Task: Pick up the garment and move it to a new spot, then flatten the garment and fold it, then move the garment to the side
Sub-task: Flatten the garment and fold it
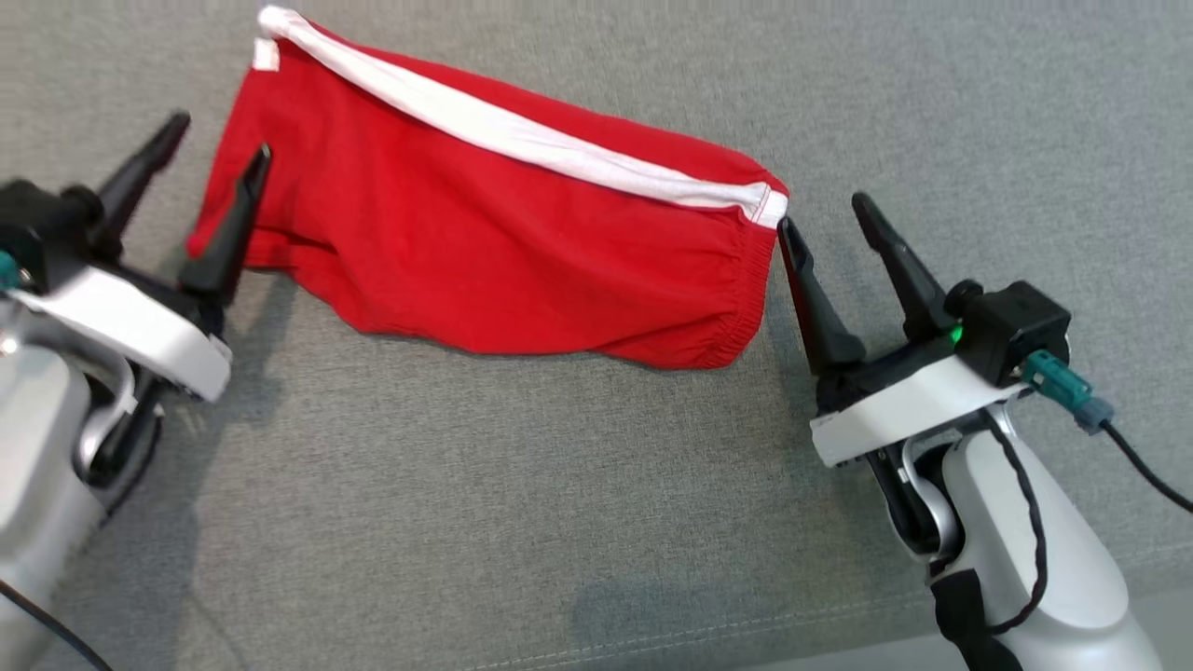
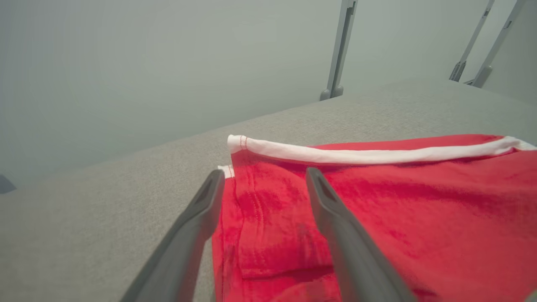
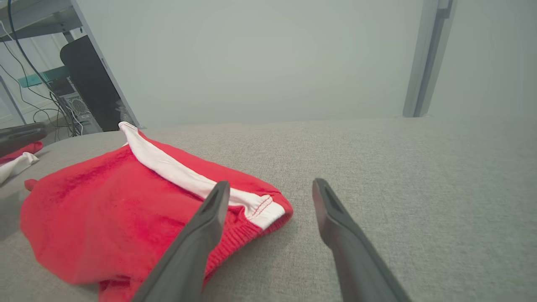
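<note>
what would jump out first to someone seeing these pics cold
The red garment with its white band stands out, lying slanted across the grey fabric surface in the upper middle of the head view. An open gripper sits at each end of it, the left gripper at its left edge and the right gripper by its right corner, neither gripping it.

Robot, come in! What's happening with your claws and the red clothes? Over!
Both claws open: left claw, right claw. Red garment lying loose between them on grey surface. Nothing seen blocking.
</note>
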Robot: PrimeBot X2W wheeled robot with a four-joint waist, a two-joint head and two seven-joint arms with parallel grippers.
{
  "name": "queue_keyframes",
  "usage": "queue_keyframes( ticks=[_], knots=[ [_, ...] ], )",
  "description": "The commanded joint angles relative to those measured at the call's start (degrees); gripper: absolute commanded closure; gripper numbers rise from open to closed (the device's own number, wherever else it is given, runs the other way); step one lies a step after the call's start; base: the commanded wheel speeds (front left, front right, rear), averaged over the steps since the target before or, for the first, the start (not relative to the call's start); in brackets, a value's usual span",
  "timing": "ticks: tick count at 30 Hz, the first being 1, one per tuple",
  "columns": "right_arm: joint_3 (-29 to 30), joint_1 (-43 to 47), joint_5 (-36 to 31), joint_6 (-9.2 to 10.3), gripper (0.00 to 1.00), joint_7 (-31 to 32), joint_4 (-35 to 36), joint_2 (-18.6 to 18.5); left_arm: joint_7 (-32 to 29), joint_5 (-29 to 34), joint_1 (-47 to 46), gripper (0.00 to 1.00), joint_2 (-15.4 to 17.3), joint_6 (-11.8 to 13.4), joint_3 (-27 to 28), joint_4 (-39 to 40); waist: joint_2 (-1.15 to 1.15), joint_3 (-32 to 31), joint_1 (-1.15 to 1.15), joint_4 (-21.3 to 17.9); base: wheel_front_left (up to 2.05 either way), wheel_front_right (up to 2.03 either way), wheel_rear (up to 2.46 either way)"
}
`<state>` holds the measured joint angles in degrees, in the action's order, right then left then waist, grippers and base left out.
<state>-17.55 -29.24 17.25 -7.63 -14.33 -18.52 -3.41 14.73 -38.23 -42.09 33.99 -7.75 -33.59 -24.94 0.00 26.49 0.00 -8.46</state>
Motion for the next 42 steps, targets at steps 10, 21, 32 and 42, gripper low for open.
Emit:
queue_keyframes(
  ticks=[10,21,32,42],
  knots=[
    [-2.2,3.7,0.8,0.14,0.00,-0.7,-4.4,0.5,0.3,2.8,10.0,0.00,-3.2,0.3,6.4,-0.8,0.00,-8.4,0.00,2.2,0.00,0.00,0.00],
    [-2.8,6.9,1.8,0.14,0.00,-0.7,-6.2,0.5,0.3,4.9,17.1,0.00,-7.3,0.3,11.0,-2.4,0.00,-12.9,0.00,2.5,0.00,0.00,0.00],
    [-3.8,7.9,2.5,0.14,0.00,-0.7,-5.6,0.5,0.3,-0.6,18.8,0.00,-8.6,0.3,10.5,-5.2,0.00,-12.2,0.00,1.0,0.00,0.00,0.00],
    [-4.9,8.3,2.8,0.14,0.00,-0.7,-3.5,0.5,0.3,-6.7,14.0,0.00,-6.0,0.3,6.6,-7.6,0.00,-8.9,0.00,-1.5,0.00,0.00,0.00]
  ],
)
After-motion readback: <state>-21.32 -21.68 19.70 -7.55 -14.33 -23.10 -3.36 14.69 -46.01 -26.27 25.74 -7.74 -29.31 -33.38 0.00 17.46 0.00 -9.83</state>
